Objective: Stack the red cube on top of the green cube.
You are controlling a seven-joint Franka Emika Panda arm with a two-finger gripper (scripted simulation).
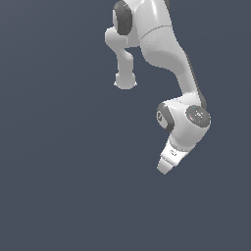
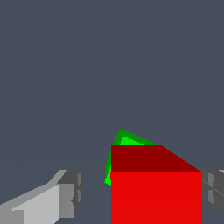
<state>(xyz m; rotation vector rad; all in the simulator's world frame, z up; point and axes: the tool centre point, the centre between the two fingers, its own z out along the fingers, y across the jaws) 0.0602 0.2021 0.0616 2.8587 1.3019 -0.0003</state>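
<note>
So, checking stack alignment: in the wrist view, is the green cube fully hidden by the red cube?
No, part of the green cube shows past the red cube.

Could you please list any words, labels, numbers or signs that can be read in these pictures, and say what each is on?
None can be read.
A small dark mark on the white gripper: too small and blurred to read.
The red cube and the green cube: plain, unmarked.

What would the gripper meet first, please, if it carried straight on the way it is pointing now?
Most likely the red cube, which sits between the gripper's fingers in the wrist view. The green cube peeks out from behind it, apparently farther along that line, though depth is hard to judge.
</note>
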